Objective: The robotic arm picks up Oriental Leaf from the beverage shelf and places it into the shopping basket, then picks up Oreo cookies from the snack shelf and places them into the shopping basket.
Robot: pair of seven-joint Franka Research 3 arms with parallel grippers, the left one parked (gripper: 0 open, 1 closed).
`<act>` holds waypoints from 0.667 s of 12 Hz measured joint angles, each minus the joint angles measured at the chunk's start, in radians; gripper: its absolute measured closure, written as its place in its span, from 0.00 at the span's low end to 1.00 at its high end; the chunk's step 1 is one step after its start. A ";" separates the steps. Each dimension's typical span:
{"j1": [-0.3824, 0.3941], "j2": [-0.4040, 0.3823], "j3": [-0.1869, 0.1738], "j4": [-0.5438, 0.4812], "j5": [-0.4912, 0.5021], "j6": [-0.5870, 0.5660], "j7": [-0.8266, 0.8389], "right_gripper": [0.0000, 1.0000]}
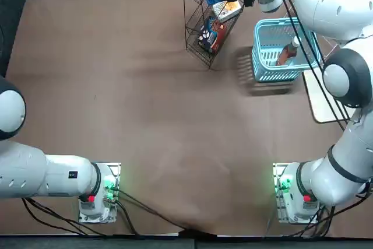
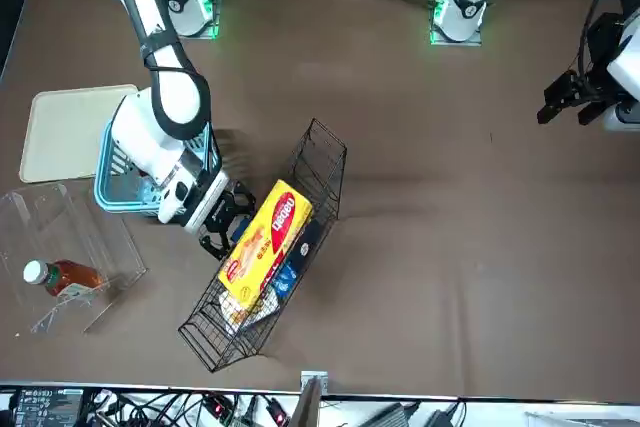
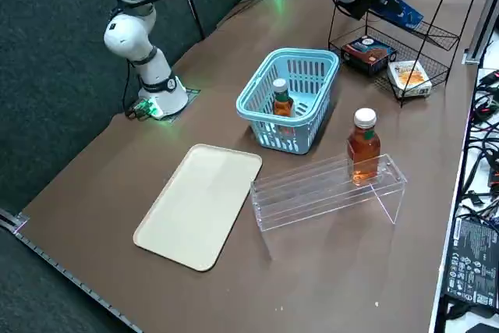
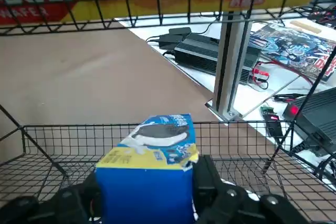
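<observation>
And here's the right gripper (image 4: 148, 176) in at the black wire rack (image 3: 451, 37), its two fingers closed on either side of the blue Oreo packet (image 4: 147, 195), opened only as far as the packet's width! The packet sits squarely between those fingers, its near end a plain blue face, with a yellow band and pale, pictured wrapping beyond; the small print there can't be made out. Just above, on the rack's upper tier, lies a long yellow-and-red box (image 2: 267, 245), and there's a name to call: "nabati" in the front view, "WAFERS" in the wrist view! Lower in the rack, a dark blue-and-red packet (image 3: 369, 54) lies beside a white-and-orange box (image 3: 412, 77), lettering too small to read on either.

Moving outward, near the rack, the light blue basket (image 3: 269, 126) has the bottle of Oriental Leaf (image 3: 282, 100) inside, amber-brown tea under a white cap, leaning against nothing I can confirm. Next to the basket, the clear acrylic stand (image 3: 327, 193) bears another tea bottle (image 3: 364, 147), upright and white-capped, and alongside lies the flat white tray (image 3: 199, 204)
</observation>
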State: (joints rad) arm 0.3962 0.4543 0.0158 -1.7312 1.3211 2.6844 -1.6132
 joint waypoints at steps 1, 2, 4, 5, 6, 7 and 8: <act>0.000 0.000 0.000 0.000 0.000 0.001 0.000 0.27; 0.000 0.000 0.000 0.001 0.000 0.001 0.001 0.27; 0.000 0.000 0.000 0.002 0.000 0.002 0.002 0.30; 0.000 0.000 0.000 0.003 0.000 0.003 0.003 0.30; 0.000 0.000 0.000 0.007 0.000 0.003 0.004 0.30; 0.000 -0.005 -0.001 0.019 0.000 0.005 0.008 0.30; 0.000 -0.011 -0.002 0.022 0.000 0.006 0.009 0.30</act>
State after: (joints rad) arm 0.3965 0.4436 0.0136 -1.7088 1.3211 2.6904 -1.6040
